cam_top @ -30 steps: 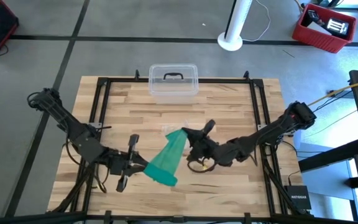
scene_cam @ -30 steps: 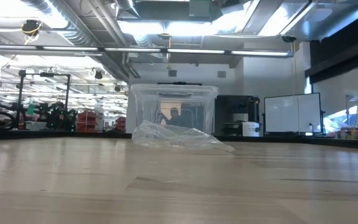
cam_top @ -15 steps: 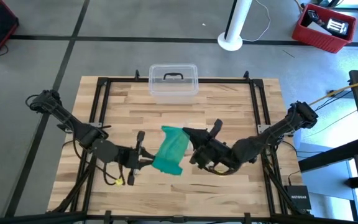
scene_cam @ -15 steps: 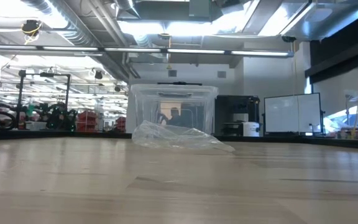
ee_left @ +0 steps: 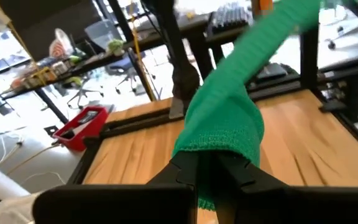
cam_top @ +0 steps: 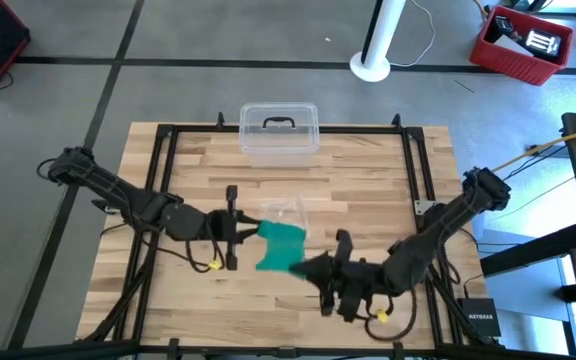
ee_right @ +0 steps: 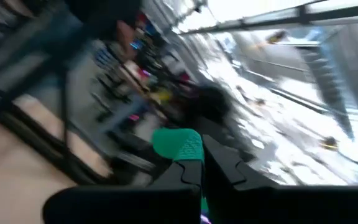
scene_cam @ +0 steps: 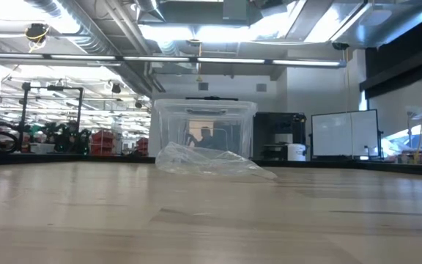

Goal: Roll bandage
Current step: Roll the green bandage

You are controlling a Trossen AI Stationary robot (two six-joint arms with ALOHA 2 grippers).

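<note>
The teal-green bandage (cam_top: pixel 283 246) is a short wide band held above the table's middle between both grippers. My left gripper (cam_top: pixel 240 229) is shut on its left end, and the bandage also shows in the left wrist view (ee_left: pixel 229 118). My right gripper (cam_top: pixel 313 268) is shut on its near-right end (ee_right: pixel 178 144). Neither the bandage nor the grippers show in the low view. My left gripper pinches the bandage's left end (ee_left: pixel 215 148) between its two fingers, coming level from the table's left. The band runs away from the fingers toward the other arm, clear of the table. My right gripper pinches the bandage's other end (ee_right: pixel 180 149) between its two fingers, coming from the table's right and near side. The end sticks out past the fingertips. The wrist view is blurred, and how many layers it holds cannot be told.
A crinkled clear plastic wrapper (cam_top: pixel 286 209) lies on the table just beyond the bandage and also shows in the low view (scene_cam: pixel 211 161). A clear lidded box (cam_top: pixel 279 130) stands at the far edge. A black frame (cam_top: pixel 163 150) runs along the table's sides.
My left gripper has gone toward the far edge and the right, and my right gripper toward the near edge, each keeping its end. The bandage has turned about between them and now spans a shorter stretch than before.
</note>
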